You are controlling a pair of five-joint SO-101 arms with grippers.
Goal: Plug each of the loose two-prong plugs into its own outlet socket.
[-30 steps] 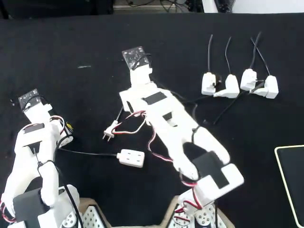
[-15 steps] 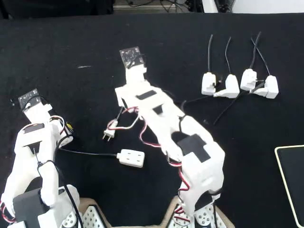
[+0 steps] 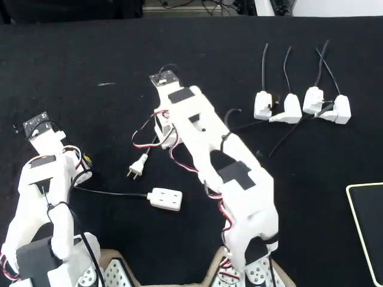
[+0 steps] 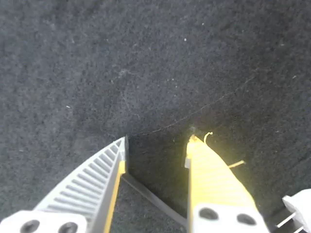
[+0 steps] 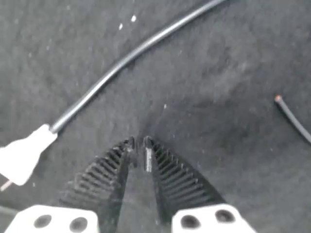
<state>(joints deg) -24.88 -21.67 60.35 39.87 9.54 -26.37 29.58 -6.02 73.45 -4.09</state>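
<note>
A loose white two-prong plug [image 3: 138,167] lies left of centre on the black table, its black cable [image 5: 131,56] running toward the back. A white outlet strip [image 3: 164,198] sits just in front of it. My right gripper [image 3: 164,135] points down at the cloth just behind the plug [image 5: 23,156], its fingers [image 5: 114,165] shut with nothing between them [image 5: 138,143]. At the left my left gripper [image 3: 84,167] stands open [image 4: 155,145] low over the cloth, astride the strip's thin black cable [image 4: 150,199]. A white pronged plug [image 4: 297,213] shows at its yellow finger's side.
Four white connectors with short black leads sit at the back right. A dark tray with a pale rim [image 3: 358,190] is at the right edge. A bare cable end [image 5: 291,116] lies near the right gripper.
The right arm has folded in from the right and its wrist has tipped down over the loose plug's cable. The plug has barely shifted. The left arm has kept still.
</note>
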